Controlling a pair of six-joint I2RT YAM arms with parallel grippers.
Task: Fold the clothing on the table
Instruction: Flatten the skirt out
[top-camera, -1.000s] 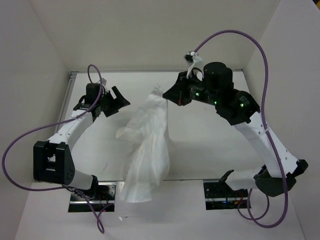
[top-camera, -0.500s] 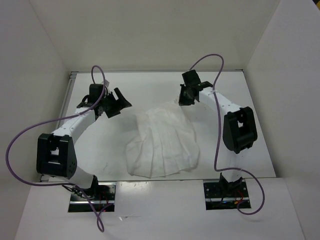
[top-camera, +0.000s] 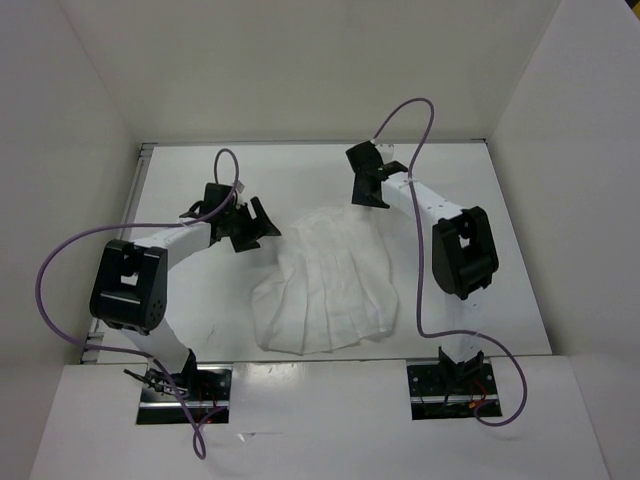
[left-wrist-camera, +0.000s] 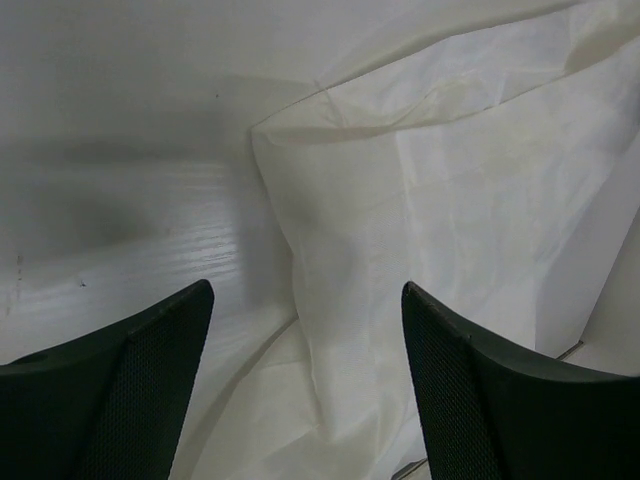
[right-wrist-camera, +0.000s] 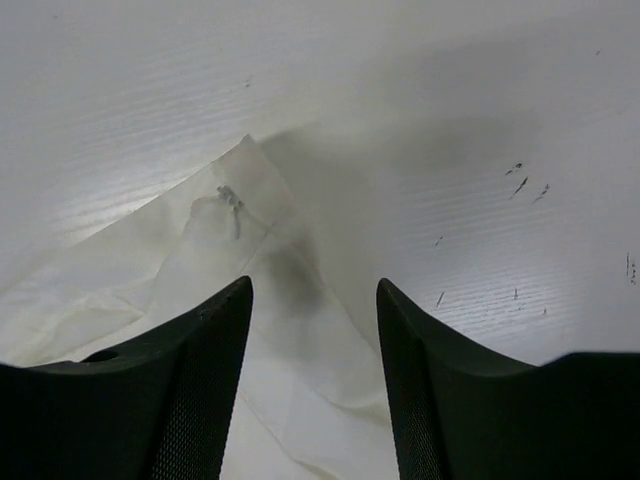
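The clothing (top-camera: 325, 285) is a thin white creased garment lying spread out in the middle of the table (top-camera: 200, 290). My left gripper (top-camera: 266, 223) hovers at its upper left corner, open and empty. In the left wrist view the clothing (left-wrist-camera: 430, 200) lies below and between the black fingers (left-wrist-camera: 150, 390), with the left gripper (left-wrist-camera: 306, 288) over a folded edge. My right gripper (top-camera: 370, 197) is at the cloth's far right corner, open with nothing held. In the right wrist view the right gripper (right-wrist-camera: 314, 285) stands over the clothing's corner (right-wrist-camera: 230, 250) on the bare table (right-wrist-camera: 450, 150).
Plain white walls (top-camera: 300, 70) close in the table on the left, back and right. A thin metal edge strip (top-camera: 330, 357) runs along the near side, with the arm bases (top-camera: 185, 392) below it. Purple cables (top-camera: 60, 270) loop off both arms.
My right gripper has opened and let go of the clothing, which dropped from a hanging bunch to lie spread on the table. The right arm lowered; the left gripper moved right to the cloth.
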